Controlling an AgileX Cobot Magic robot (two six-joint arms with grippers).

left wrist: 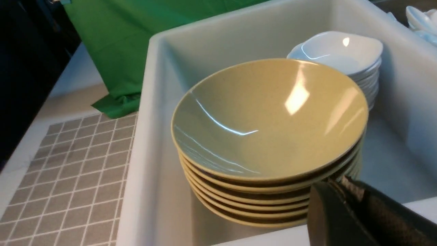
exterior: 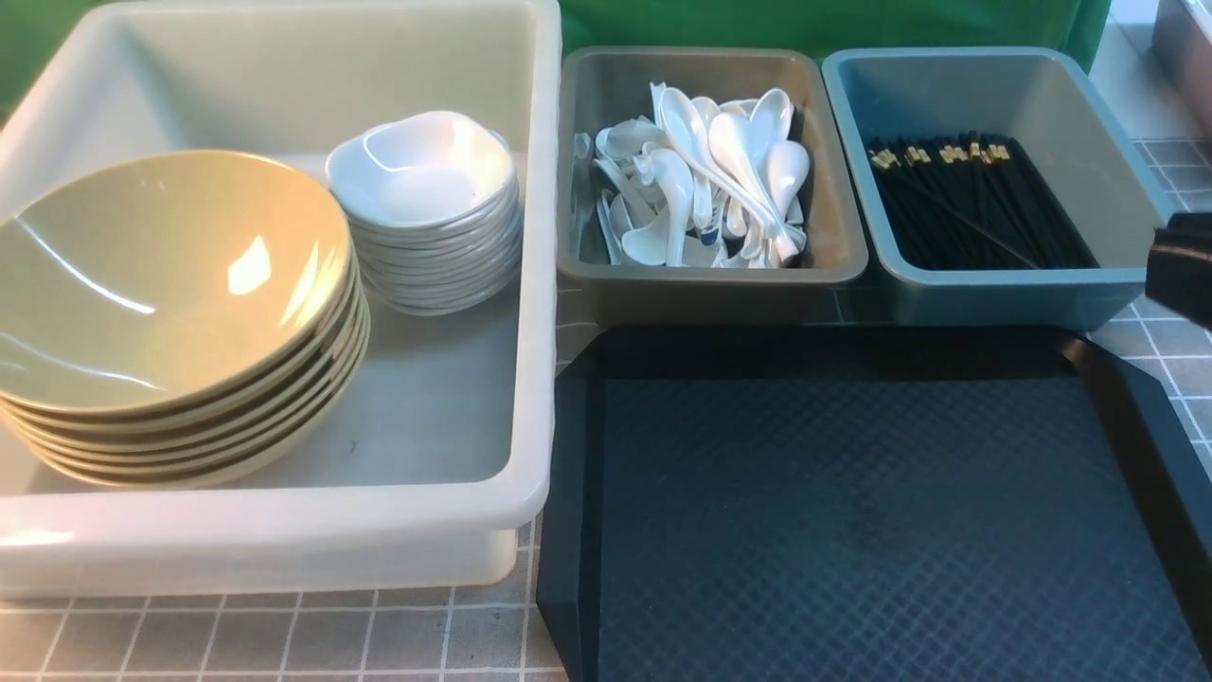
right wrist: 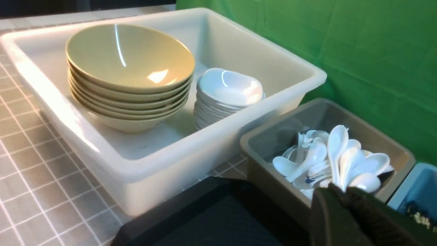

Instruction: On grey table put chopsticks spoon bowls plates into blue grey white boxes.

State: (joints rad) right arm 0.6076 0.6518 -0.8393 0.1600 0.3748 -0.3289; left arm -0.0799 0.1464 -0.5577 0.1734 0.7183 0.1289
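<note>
- Bowls point(exterior: 170, 284), plates point(exterior: 426, 175): stacked in white box point(exterior: 398, 511)
- Spoons point(exterior: 729, 161): grey box point(exterior: 701, 294)
- Chopsticks point(exterior: 985, 213): blue box point(exterior: 1004, 298)
- Left claw point(left wrist: 338, 182): clenched, empty
- Right claw point(right wrist: 341, 191): clenched, empty

- Black textured tray point(exterior: 871, 511), on the table in front of the two smaller tubs
- Green cloth point(exterior: 682, 24) behind the tubs
</note>
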